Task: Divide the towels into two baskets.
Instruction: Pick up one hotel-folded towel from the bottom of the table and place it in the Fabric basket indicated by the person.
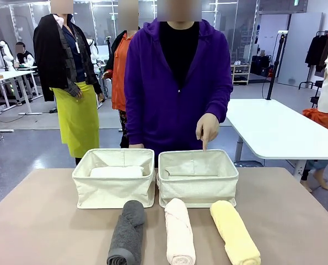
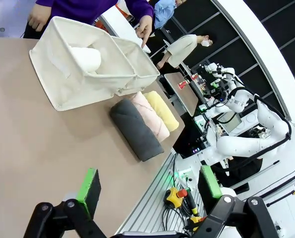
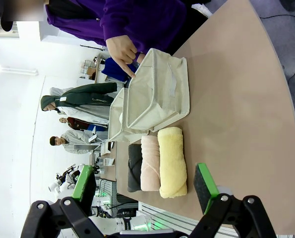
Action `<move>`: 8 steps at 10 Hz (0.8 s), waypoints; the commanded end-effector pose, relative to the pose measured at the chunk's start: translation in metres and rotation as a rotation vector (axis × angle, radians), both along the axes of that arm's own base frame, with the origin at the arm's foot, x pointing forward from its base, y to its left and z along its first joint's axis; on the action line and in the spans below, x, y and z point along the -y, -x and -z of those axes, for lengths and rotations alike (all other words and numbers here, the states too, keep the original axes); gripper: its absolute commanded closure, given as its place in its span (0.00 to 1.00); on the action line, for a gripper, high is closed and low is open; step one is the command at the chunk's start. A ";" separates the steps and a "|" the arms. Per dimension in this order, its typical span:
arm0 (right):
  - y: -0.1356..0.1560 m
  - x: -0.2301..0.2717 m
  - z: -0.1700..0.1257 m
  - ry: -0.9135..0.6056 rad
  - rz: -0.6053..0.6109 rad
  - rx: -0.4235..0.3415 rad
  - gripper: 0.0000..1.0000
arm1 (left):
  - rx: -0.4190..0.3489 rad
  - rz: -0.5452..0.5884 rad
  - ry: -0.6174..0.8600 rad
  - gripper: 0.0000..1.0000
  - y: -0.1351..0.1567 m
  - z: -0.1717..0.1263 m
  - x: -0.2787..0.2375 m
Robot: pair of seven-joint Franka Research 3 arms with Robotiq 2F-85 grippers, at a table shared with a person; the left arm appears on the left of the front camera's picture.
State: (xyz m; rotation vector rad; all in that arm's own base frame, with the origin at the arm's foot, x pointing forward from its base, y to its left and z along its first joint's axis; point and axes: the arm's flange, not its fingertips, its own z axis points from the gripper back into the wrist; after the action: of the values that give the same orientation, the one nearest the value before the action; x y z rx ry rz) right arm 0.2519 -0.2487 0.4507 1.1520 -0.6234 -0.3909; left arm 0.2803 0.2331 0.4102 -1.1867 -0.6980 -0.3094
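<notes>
Two cream canvas baskets stand side by side mid-table. The left basket (image 1: 113,190) holds the white towel (image 1: 117,171); the right basket (image 1: 198,190) has no towel in it. In front of them lie the dark grey towel (image 1: 128,232), the pale pink towel (image 1: 180,234) and the yellow towel (image 1: 234,232), side by side. The person's hand (image 1: 206,130) points a finger down at the right basket's far rim. My left gripper (image 2: 149,191) hangs open above the table, off to the side of the grey towel (image 2: 135,129). My right gripper (image 3: 145,186) is open above the table's near edge, short of the yellow towel (image 3: 172,161).
The person in a purple hoodie (image 1: 177,83) stands at the far edge behind the baskets. Bare tan tabletop (image 1: 37,221) stretches left and right of the towels. A white table (image 1: 274,127) stands behind on the right.
</notes>
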 end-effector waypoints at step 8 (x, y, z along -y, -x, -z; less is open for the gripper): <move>-0.053 -0.077 -0.003 0.158 -0.140 -0.110 0.00 | 0.007 0.011 0.001 0.00 0.006 -0.003 0.001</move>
State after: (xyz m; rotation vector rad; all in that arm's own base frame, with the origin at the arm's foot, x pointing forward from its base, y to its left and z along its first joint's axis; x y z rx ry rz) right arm 0.2874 -0.2055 0.4499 1.0774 -0.5324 -0.3065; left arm 0.2805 0.2326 0.4103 -1.1872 -0.6969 -0.3105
